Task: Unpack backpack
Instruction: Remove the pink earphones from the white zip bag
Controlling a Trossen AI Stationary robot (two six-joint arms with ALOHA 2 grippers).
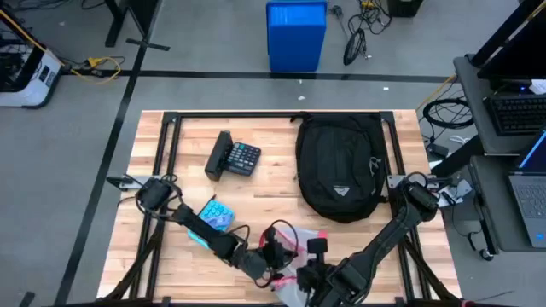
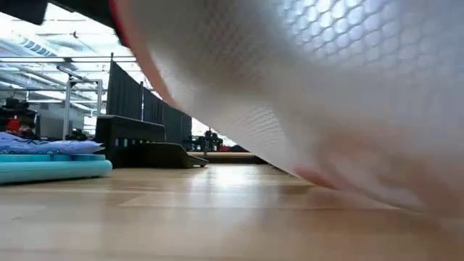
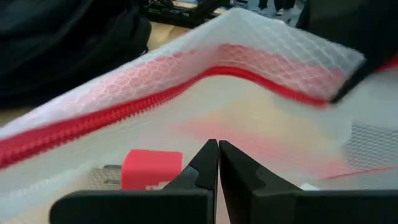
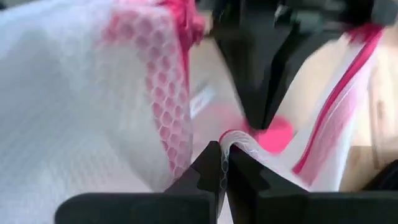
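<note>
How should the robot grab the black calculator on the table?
Best guess: pinch the calculator across its narrow width, coming straight down from above. It lies flat on the wooden table, keys up, turned a little askew, so the jaws should turn to match. Its free edges look open; its black cover lies on one side.

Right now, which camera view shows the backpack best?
The high view: the whole backpack lies on the table, its white logo patch visible. The left wrist view catches only dark fabric, probably the backpack, behind the mesh pouch. The low view does not show it, and the right wrist view catches only a dark edge, probably of the backpack.
</note>
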